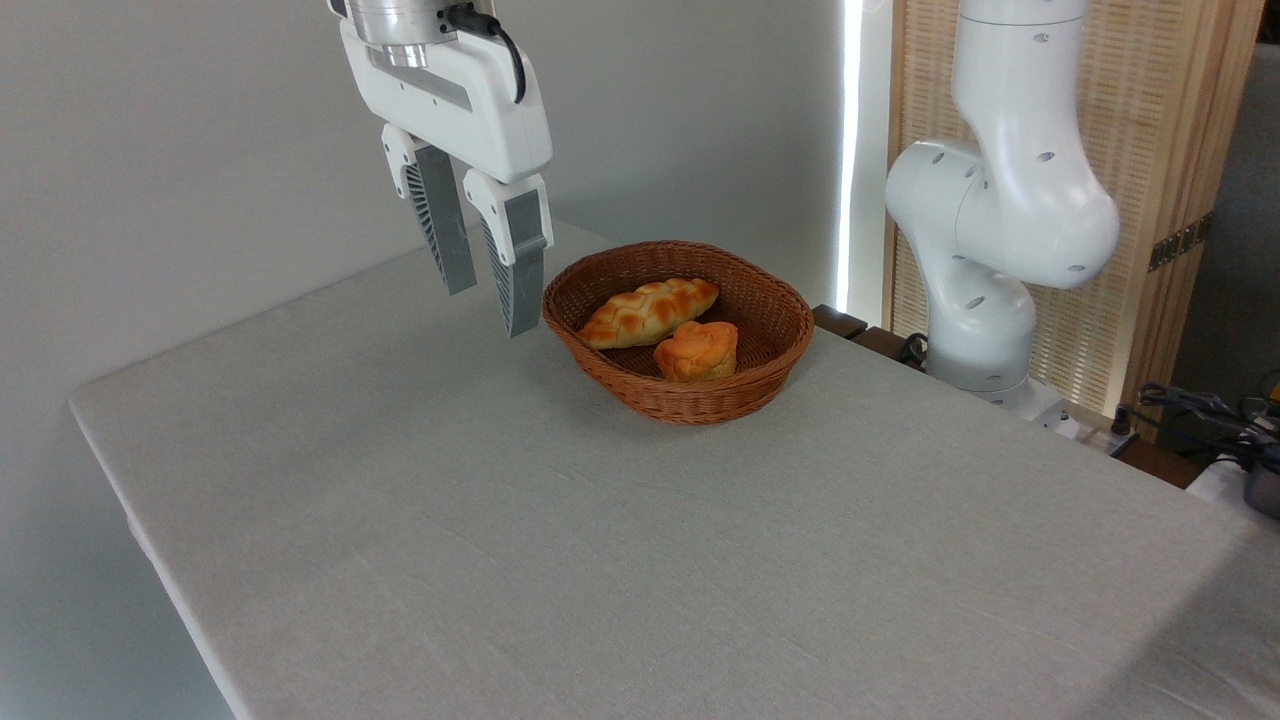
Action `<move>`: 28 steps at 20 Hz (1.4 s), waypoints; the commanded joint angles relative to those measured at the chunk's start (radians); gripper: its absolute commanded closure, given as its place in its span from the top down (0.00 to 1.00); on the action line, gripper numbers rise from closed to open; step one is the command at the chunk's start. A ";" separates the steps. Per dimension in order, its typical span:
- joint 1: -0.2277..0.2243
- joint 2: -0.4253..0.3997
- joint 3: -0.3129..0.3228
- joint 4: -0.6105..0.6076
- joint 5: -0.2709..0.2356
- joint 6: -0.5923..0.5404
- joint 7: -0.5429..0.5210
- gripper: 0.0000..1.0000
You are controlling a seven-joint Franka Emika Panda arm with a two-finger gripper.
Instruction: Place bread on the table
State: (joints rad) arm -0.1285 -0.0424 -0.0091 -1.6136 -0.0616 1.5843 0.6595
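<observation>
Inside the wicker basket [770,375] on the counter [560,560] we see the bread [697,351], its base hidden by the rim, beside a braided loaf [648,311]; the gripper [490,290], fingers [522,268] spread and empty, hangs left.

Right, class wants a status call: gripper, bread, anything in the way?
Gripper open, empty, hanging left of the basket. Bread in the basket, beside the braided loaf, touching or not unclear. Table free for the drop; only the basket rim to clear.
</observation>
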 commanded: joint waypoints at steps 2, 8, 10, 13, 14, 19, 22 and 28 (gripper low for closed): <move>-0.010 0.009 0.012 0.021 0.002 -0.024 -0.006 1.00; -0.010 0.003 0.011 0.014 -0.004 -0.027 -0.009 1.00; -0.011 -0.008 0.008 -0.005 -0.007 -0.023 -0.006 1.00; -0.029 -0.063 0.003 -0.089 -0.009 -0.006 -0.001 1.00; -0.040 -0.094 0.003 -0.133 -0.009 0.002 -0.001 1.00; -0.147 -0.255 0.003 -0.394 -0.020 0.074 0.002 1.00; -0.200 -0.348 0.003 -0.534 -0.018 0.089 0.003 1.00; -0.310 -0.421 0.003 -0.707 -0.018 0.082 0.037 1.00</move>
State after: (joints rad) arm -0.3994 -0.4156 -0.0199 -2.2170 -0.0716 1.6405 0.6602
